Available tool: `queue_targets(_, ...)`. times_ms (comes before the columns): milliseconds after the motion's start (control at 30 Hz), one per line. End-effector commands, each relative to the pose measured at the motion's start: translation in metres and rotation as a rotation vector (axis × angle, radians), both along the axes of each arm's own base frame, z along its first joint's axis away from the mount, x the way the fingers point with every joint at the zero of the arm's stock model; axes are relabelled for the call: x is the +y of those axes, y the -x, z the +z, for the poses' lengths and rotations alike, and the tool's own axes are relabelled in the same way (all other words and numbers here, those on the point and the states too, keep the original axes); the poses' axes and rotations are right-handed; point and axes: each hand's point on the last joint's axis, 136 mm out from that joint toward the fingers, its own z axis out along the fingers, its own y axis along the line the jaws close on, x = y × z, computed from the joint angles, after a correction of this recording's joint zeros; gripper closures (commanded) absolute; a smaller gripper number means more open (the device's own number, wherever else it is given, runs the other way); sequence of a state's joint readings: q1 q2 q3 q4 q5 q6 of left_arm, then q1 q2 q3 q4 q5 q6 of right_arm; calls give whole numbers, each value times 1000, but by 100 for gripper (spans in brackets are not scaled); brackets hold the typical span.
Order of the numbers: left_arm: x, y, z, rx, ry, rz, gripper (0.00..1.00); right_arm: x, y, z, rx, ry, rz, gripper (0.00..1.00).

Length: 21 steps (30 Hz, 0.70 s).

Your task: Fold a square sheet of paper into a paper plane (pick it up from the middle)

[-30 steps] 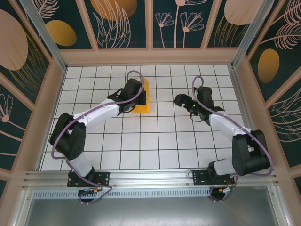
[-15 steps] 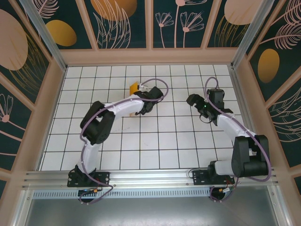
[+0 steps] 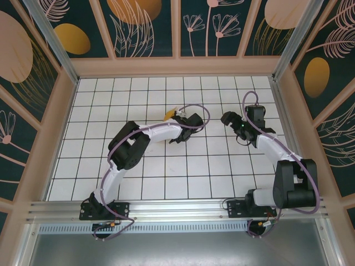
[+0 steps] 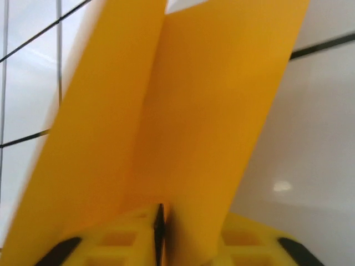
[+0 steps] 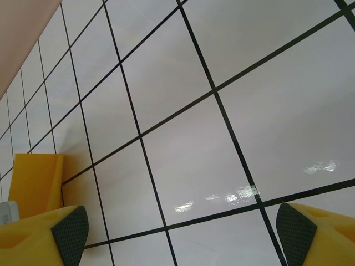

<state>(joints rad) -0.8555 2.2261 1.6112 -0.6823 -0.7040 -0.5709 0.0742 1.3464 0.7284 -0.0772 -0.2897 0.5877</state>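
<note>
Left pincer [image 4: 160,224]: yellow ribbed fingers pressed together on the paper's lower edge, at the bottom of the wrist frame.
Paper [image 4: 194,111]: thin, smooth, orange-yellow, bent along one straight crease into two flat panels rising from the fingers. From above, a small orange sliver at mid-frame, at the tip of the left arm.
Right pincer [image 5: 183,235]: spread wide, dark dimpled pads [image 5: 69,230] in the two bottom corners.
Table [image 3: 166,166]: glossy white squares with thin dark grid lines.

folded paper [image 4: 183,111]: top cut off in the left wrist view; from overhead, mostly behind the left end effector [image 3: 175,116]
right end effector [image 5: 183,227]: fingers cut at bottom edge
</note>
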Motion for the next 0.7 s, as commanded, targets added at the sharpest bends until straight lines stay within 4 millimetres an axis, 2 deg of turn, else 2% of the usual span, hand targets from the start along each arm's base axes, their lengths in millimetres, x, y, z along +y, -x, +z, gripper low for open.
queue_targets(0,-16,7,22,6,193,11,58,3,-5,7,0,-38,-1,10)
queue_targets(200,-57,31,75,5,620,-103,33,7,-8,12,-20,-44,22,11)
queue_targets(267,-64,37,92,-5,711,-144,26,9,-8,15,-29,-45,29,11)
queue_targets(367,-68,43,110,-15,816,-185,22,18,-11,24,-48,-50,49,11)
queue_targets(500,-58,47,123,-24,919,-198,21,44,-16,39,-83,-53,104,12)
queue_targets(567,-40,44,128,-52,955,-166,20,67,-19,44,-96,-46,153,12)
queue_targets(667,1,32,129,-110,983,-70,20,117,-22,43,-99,-47,272,18)
